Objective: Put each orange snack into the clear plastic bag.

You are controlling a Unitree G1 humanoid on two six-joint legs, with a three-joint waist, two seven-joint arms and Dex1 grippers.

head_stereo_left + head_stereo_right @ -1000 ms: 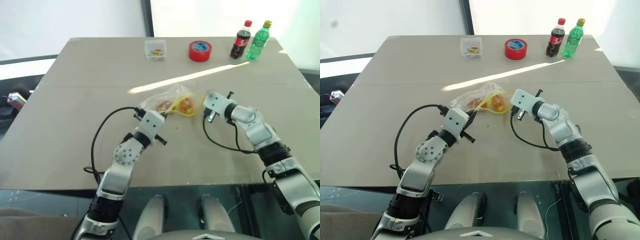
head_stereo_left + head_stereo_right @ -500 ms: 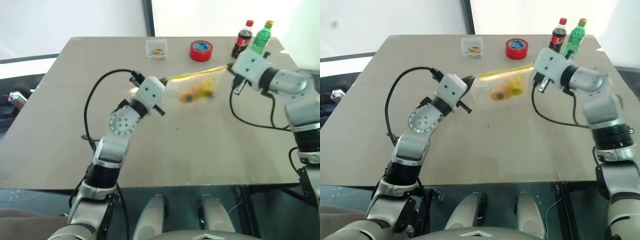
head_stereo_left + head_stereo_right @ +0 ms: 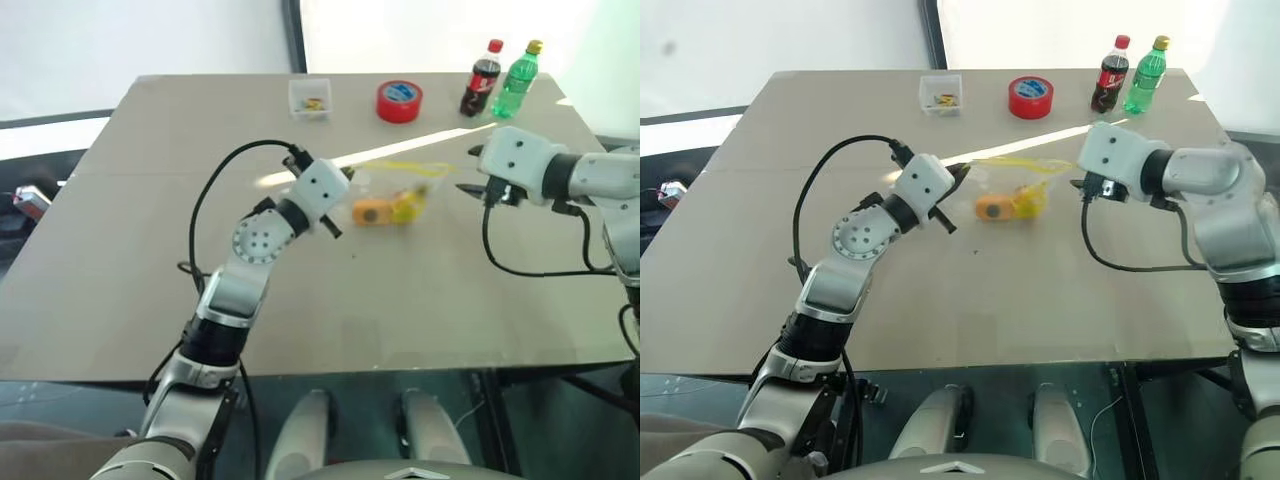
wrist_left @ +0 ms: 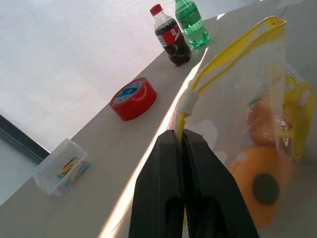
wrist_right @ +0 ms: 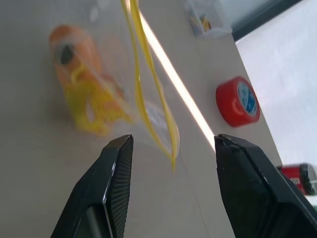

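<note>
Both orange snacks (image 3: 372, 212) now sit inside the clear plastic bag (image 3: 395, 190), which dangles above the table (image 3: 150, 250) from my left gripper (image 4: 182, 144), pinched tight on its yellow seal strip. My right gripper (image 5: 171, 148) has just let go of the far end, fingers spread, so filling looks done. Red tape roll (image 3: 399, 101), two bottles (image 3: 500, 80) and small clear box (image 3: 310, 98) sit well back, blocking nothing.

I can make out no legible text. The dark cola bottle (image 4: 169, 37) carries a red label with white script too small for me to read; the red tape roll (image 4: 132, 98) bears a blue label, its print indistinct.
</note>
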